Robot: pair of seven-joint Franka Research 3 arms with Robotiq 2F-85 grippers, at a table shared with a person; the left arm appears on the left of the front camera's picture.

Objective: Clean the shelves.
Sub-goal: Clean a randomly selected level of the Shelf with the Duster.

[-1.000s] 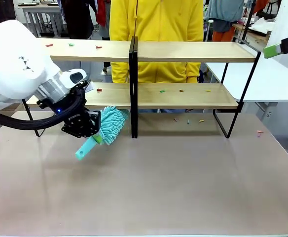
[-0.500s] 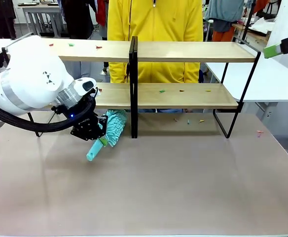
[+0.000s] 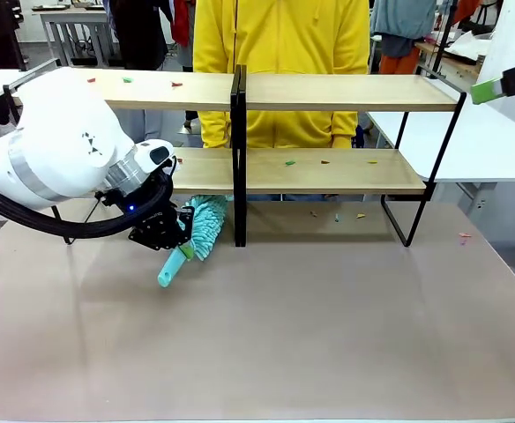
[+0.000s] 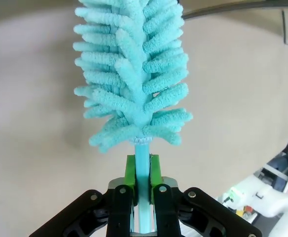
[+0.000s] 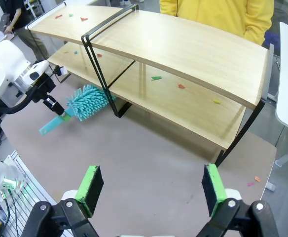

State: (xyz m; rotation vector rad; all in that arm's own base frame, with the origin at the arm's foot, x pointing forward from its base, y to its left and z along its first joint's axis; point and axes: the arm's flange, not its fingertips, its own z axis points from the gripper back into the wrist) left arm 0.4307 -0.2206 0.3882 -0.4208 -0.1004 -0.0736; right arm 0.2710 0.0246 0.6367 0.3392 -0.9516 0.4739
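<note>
Since a second ago the left arm has swung in toward the racks and carried the duster (image 3: 206, 227) with it. The fluffy turquoise head, which stood out in front of the lower board, now sits low under that board's front edge, just beside the black middle posts. Over the last half second little has changed.

The left hand (image 3: 180, 249) is clamped on the duster's thin turquoise stick, just behind the head. In the left wrist view its green pads (image 4: 129, 170) press on either side of the stick and the head (image 4: 134, 74) rises straight ahead over the brown worktop (image 4: 242, 113). The free end of the stick slants down toward the worktop (image 3: 328, 308). Whether the head touches the worktop or the board I cannot tell.

The shelves (image 3: 328, 91) stand along the far side of the worktop, nearly as wide as it, with a person in a yellow top (image 3: 279, 53) right behind them. Small coloured scraps (image 3: 290, 162) lie on the lower board of the right rack, more on the upper left board, and a few on the worktop below.

The right hand (image 5: 154, 187) hangs high with its fingers wide apart and nothing between them, looking down on the shelves (image 5: 183, 49) and the duster (image 5: 87, 102).
</note>
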